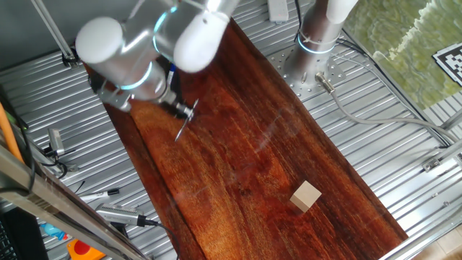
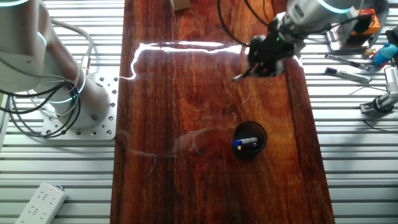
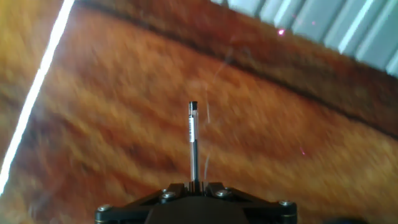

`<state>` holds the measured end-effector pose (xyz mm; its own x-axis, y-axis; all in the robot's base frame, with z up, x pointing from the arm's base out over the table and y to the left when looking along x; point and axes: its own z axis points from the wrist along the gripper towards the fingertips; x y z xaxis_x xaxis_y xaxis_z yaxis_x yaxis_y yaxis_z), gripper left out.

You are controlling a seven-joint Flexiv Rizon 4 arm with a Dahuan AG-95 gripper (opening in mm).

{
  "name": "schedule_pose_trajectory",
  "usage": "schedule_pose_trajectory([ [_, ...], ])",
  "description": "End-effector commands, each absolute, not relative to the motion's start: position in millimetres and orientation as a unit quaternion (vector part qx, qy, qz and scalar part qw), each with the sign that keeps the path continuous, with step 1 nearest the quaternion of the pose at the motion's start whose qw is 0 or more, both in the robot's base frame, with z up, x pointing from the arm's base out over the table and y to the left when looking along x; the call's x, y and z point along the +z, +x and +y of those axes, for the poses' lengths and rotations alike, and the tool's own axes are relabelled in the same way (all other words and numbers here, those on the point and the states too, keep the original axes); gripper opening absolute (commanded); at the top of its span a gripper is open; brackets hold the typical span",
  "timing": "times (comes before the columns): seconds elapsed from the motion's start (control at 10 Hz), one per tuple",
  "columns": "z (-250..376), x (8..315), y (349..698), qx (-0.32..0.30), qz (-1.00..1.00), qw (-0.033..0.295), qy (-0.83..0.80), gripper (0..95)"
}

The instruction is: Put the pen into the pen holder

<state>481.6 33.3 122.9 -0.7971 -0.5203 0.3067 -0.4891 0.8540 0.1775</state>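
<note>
My gripper (image 3: 194, 185) is shut on the pen (image 3: 194, 143), a slim silver stick that points straight out from the jaws above the wooden table. In one fixed view the gripper (image 1: 184, 112) holds the pen (image 1: 181, 128) tilted down near the table's far left edge. In the other fixed view the gripper (image 2: 264, 59) holds the pen (image 2: 244, 74) above the board, well up from the pen holder (image 2: 249, 141). The pen holder is a small black round cup with a blue pen (image 2: 244, 144) inside it. The holder is hidden by the arm in one fixed view.
A tan wooden cube (image 1: 306, 196) sits on the brown wooden board (image 1: 245, 166). Markers and tools (image 2: 348, 73) lie on the metal surface beside the board. A second arm's base (image 2: 74, 93) and a white power strip (image 2: 40, 202) stand off the board.
</note>
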Motion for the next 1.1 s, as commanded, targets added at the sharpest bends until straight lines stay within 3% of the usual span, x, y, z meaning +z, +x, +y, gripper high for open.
schedule_pose_trajectory([
  [0.1, 19.9, 125.5, 454.3, -0.048, -0.943, 0.18, 0.276, 0.0],
  [0.4, 10.7, 126.8, 429.3, -0.049, -0.939, 0.184, 0.285, 0.0],
  [0.7, -3.9, 126.5, 413.3, -0.051, -0.928, 0.225, 0.291, 0.0],
  [1.1, -0.7, 117.3, 404.5, -0.057, -0.932, 0.218, 0.284, 0.0],
])
